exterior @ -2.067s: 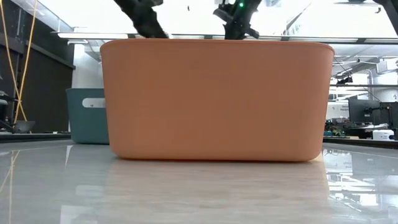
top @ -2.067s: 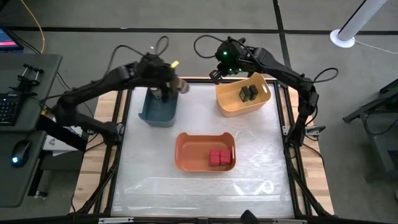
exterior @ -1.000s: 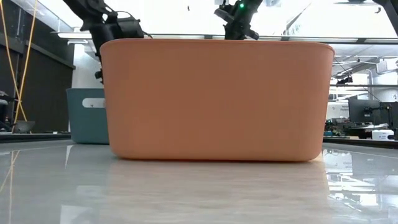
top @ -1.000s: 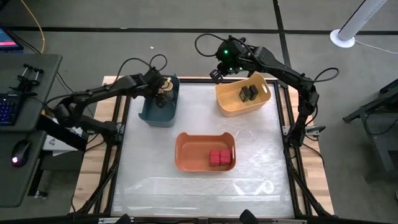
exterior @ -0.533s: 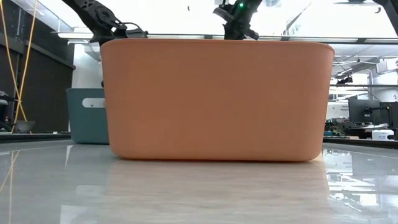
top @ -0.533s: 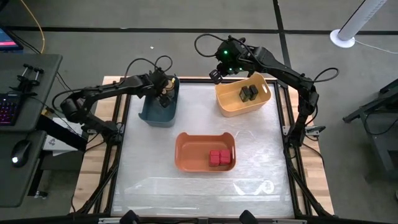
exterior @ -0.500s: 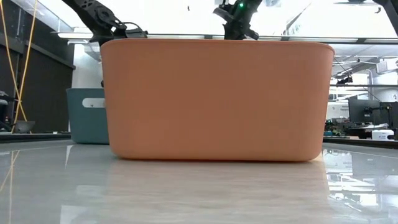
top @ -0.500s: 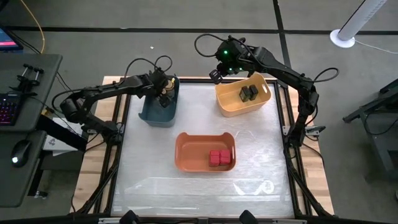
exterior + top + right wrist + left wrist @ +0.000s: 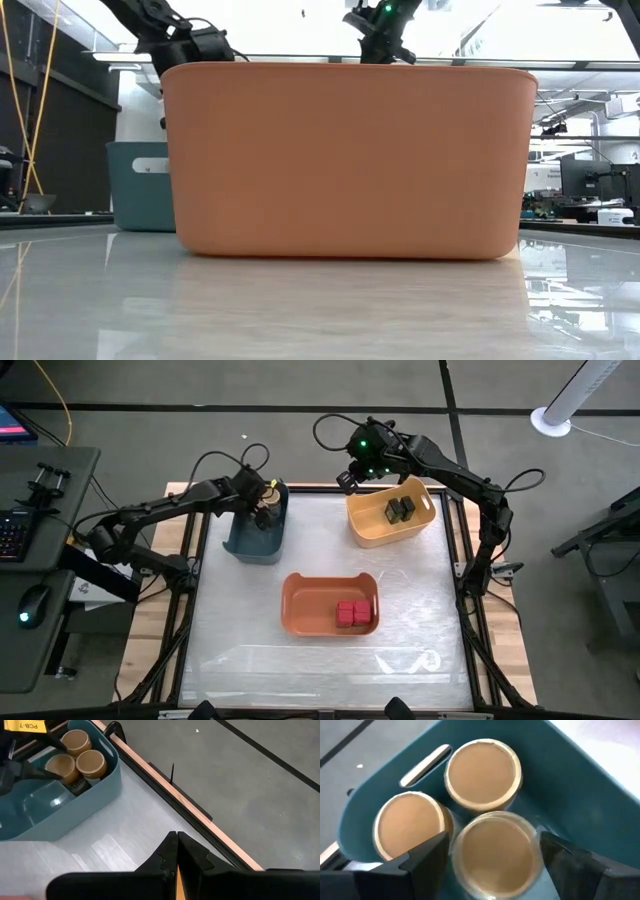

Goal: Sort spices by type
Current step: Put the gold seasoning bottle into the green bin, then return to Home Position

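Note:
Three round jars with tan lids (image 9: pixel 482 767) stand close together on the floor of the blue bin (image 9: pixel 250 542) at the table's far left. My left gripper (image 9: pixel 492 852) hangs open over them, slanting down, one finger on each side of the nearest jar (image 9: pixel 495 852). Two dark containers (image 9: pixel 400 510) lie in the yellow bin (image 9: pixel 372 520), and red tins (image 9: pixel 352 614) lie in the orange bin (image 9: pixel 310 605). My right gripper (image 9: pixel 176 845) hovers shut above the yellow bin's far left corner, holding nothing. My left gripper's fingers (image 9: pixel 427 855) flank the nearest jar's lid (image 9: pixel 470 845) from above. A gap shows at one finger. I cannot tell whether the other finger touches the jar. The jar stands upright in the blue bin, beside the other two.
The orange bin fills most of the low view (image 9: pixel 345 160), with the blue bin (image 9: pixel 140 185) behind it on the left. The table's wooden far edge (image 9: pixel 165 795) runs just beyond the bins. Bare tabletop (image 9: pixel 330 665) lies along the near side.
My left gripper has dipped lower over the blue bin and come back up a little, staying above the jars. My right arm has kept still.

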